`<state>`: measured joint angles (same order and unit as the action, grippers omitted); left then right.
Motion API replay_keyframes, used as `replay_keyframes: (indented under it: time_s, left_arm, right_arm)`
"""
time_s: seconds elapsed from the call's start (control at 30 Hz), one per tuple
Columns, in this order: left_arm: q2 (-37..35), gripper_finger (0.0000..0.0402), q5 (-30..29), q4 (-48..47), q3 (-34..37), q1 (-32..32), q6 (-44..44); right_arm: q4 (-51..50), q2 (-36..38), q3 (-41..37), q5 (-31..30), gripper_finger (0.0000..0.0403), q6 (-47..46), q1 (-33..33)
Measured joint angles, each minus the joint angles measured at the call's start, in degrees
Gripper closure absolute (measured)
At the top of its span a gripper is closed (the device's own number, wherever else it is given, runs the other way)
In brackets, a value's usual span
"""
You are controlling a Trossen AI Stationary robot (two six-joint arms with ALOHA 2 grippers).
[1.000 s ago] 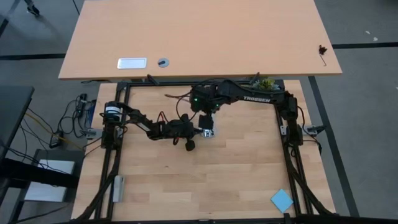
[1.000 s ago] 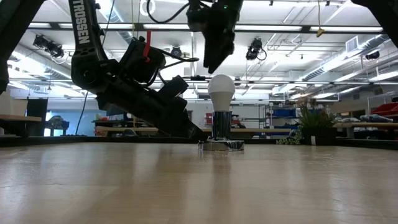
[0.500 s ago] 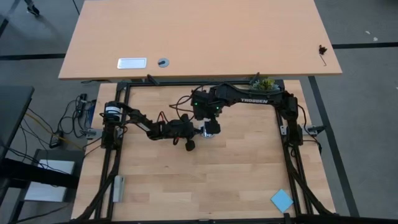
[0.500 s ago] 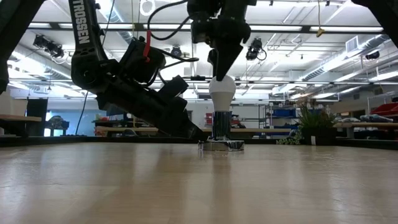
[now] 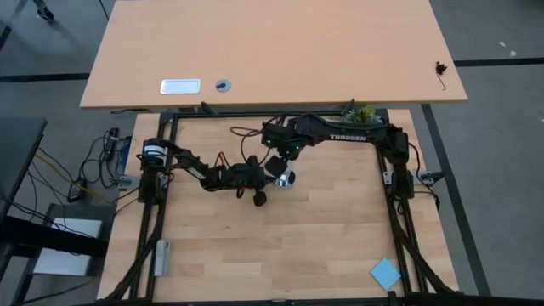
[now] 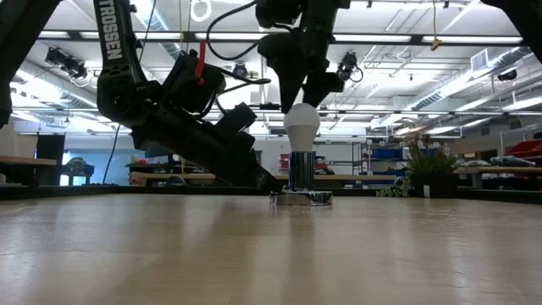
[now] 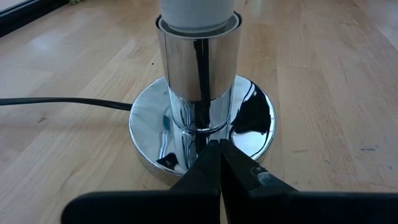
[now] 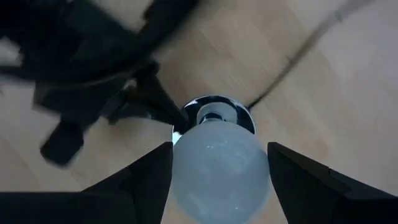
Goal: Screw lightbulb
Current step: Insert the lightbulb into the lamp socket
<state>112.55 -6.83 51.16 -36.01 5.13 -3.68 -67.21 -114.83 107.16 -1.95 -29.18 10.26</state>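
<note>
The white lightbulb [image 6: 302, 125] stands upright with its screw end in the shiny silver socket base [image 6: 300, 197] at the table's middle. A black cord [image 7: 62, 101] leads off from the base. My right gripper [image 6: 302, 98] comes down from above, and its fingers flank the bulb's round head [image 8: 217, 171]. My left gripper [image 7: 219, 149] lies low on the table at the base's left side, shut, its tips at the base's foot [image 7: 186, 158]. My left gripper touches the socket base's low round foot [image 7: 205, 163] with its shut fingertips, coming slanted downward from the table's left. The base stands flat on the table. My right gripper holds the bulb's round head between its two fingers [image 8: 149, 177], pointing down from above; the bulb stays upright in the socket.
A blue pad [image 5: 384, 274] lies at the near right corner. A small green plant [image 5: 361, 112] sits at the far edge. A second, larger table [image 5: 272, 51] stands beyond. There is bare wood on the near half of the table.
My right gripper has come down from just above the bulb onto its round head and has turned about its own axis there. The bulb and the socket base stay in place.
</note>
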Motion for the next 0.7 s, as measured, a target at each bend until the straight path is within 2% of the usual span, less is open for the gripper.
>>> replay_keyframes:
  time_s: [0.1,0.3,0.37,0.57,0.7]
  left_arm:
    - [0.00,0.0400,0.00,0.00,0.00,0.00,0.00]
    - [-0.01,0.0400,0.00,-0.03,0.00,0.00,0.00]
    - [-0.02,0.0400,0.00,-0.04,0.00,0.00,0.00]
    - [-0.02,0.0400,0.00,-0.08,0.00,0.00,0.00]
    - [-0.02,0.0400,0.00,-0.13,0.00,0.00,0.00]
  right_arm:
    - [-0.03,-0.03,-0.55,0.47,0.0133,-2.94,0.07]
    - [-1.78,-0.50,3.00,0.74,0.0113,4.99,-0.01]
    - [-1.70,-0.45,5.60,0.74,0.0108,10.14,0.00]
    - [-4.67,-0.32,8.71,1.77,0.0101,35.00,-0.50]
    - [-5.87,-0.35,7.55,2.10,0.0106,43.12,-0.48]
